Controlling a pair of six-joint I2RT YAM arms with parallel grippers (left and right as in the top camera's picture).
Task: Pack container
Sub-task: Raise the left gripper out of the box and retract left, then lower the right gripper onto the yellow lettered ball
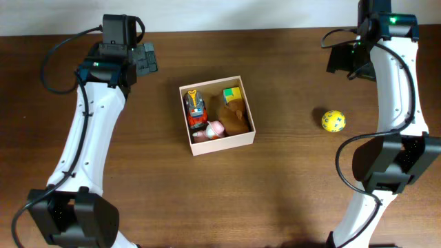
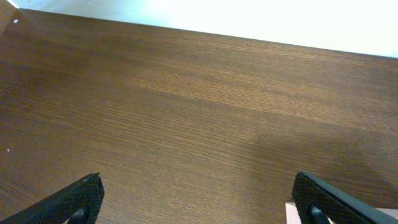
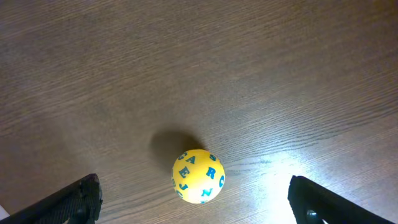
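Only the dark fingertips [image 2: 81,200] of the left claw [image 1: 142,60] enter its wrist view. They are cut off at the lower corners, with bare worktop [image 2: 186,112] between them and a pale sliver at bottom right too cropped to identify. The right claw [image 1: 342,60] is likewise reduced to two fingertips [image 3: 78,200] in its own view. Both claws stand wide apart, holding nothing, near the worktop's far edge. One container [image 1: 224,142] sits at the middle of the worktop, clearly seen only from overhead. Four toys appear inside: a red-and-orange vehicle [image 1: 196,109], a green-and-yellow block [image 1: 231,95], a brown plush [image 1: 235,117] and a small pink piece [image 1: 215,129], their details hard to make out. One yellow ball [image 1: 333,121] lies well apart from the container, toward the right edge. Its blue letters read only in the right wrist view, where it lies between the fingertips, touching neither.
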